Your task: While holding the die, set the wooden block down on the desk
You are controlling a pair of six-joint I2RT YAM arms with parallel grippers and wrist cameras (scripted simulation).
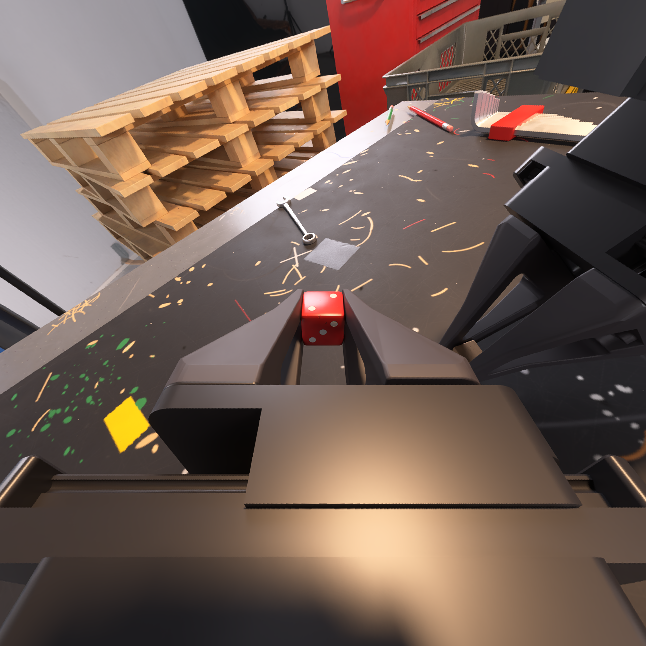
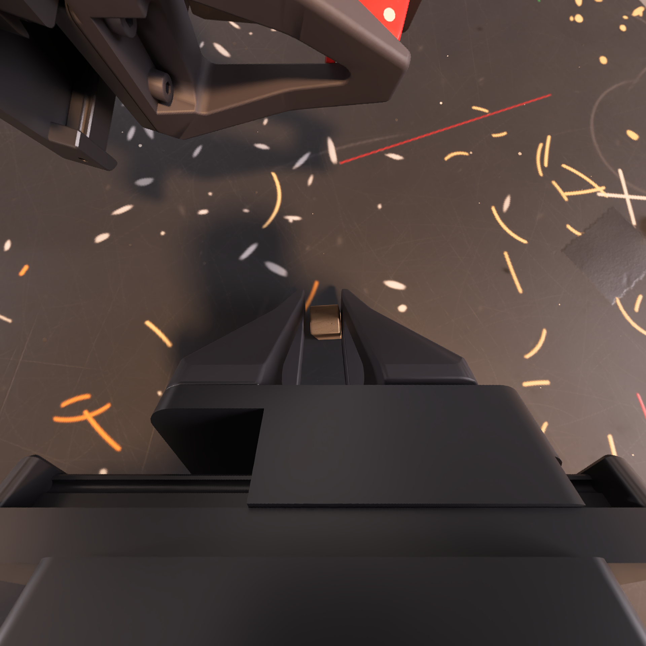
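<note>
My left gripper [image 1: 322, 307] is shut on a red die [image 1: 322, 316] with pale dots and holds it above the dark paint-marked desk [image 1: 402, 195]. My right gripper [image 2: 323, 307] is slightly open around a small wooden block [image 2: 325, 321] that rests on the desk [image 2: 419, 244], pointing down at it. In the right wrist view the left gripper's finger [image 2: 297, 70] crosses the top, with a corner of the die [image 2: 393, 15] behind it. In the left wrist view the right gripper's body [image 1: 559, 262] fills the right side, with a bit of the block [image 1: 466, 347] at its tip.
A wrench [image 1: 297, 220] and a grey tape patch [image 1: 330, 253] lie ahead on the desk. Pencils [image 1: 430, 119], a red-handled tool [image 1: 514, 122] and a grey crate [image 1: 454, 70] are at the far end. Stacked wooden pallets [image 1: 195, 140] stand beyond the desk's left edge. A yellow patch [image 1: 126, 423] is near left.
</note>
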